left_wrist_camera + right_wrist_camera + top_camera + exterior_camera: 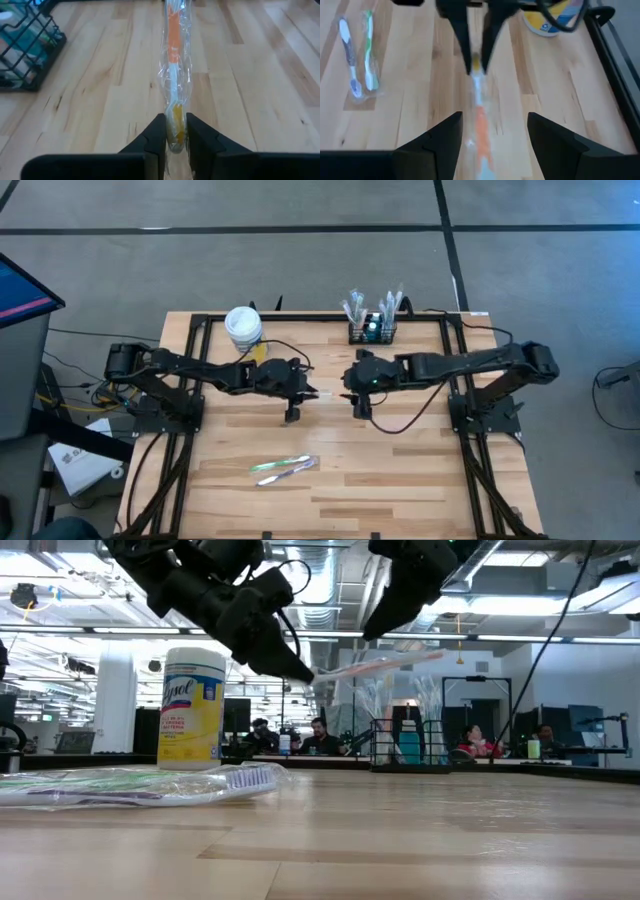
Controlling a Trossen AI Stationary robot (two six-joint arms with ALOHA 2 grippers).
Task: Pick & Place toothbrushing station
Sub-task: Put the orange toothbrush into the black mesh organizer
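Holding a wrapped toothbrush (173, 85) off the counter (400, 480) w/ my left gripper (296, 394), jaws clamped on its yellowish end. It's in clear plastic, orange section partway along, and it sticks out roughly level toward the right arm. In the low view it hangs mid-air, well above the wood.

Right gripper (357, 397) sits just beside the brush's free tip at mid-counter, facing the left one. Its jaws are apart, and in the right wrist view the brush runs between them, w/o either finger touching it as far as I can tell. Both grippers are up off the surface.

Toothbrushing station (372, 330) is at the far edge of the counter, right of centre, close behind the right gripper's forearm. It's a black wire-mesh caddy, standing upright, w/ several wrapped brushes poking up out of it and something teal inside. Nothing is gripping it.

White round tub (243, 326) w/ yellow label stands at the far edge too, left of centre, well apart from the caddy.

Near the front of the counter lies another clear packet (284, 469) w/ two brushes, one green and one bluish, flat on the wood, well apart from both grippers.

People sit at desks in the room beyond, seen in the low view.
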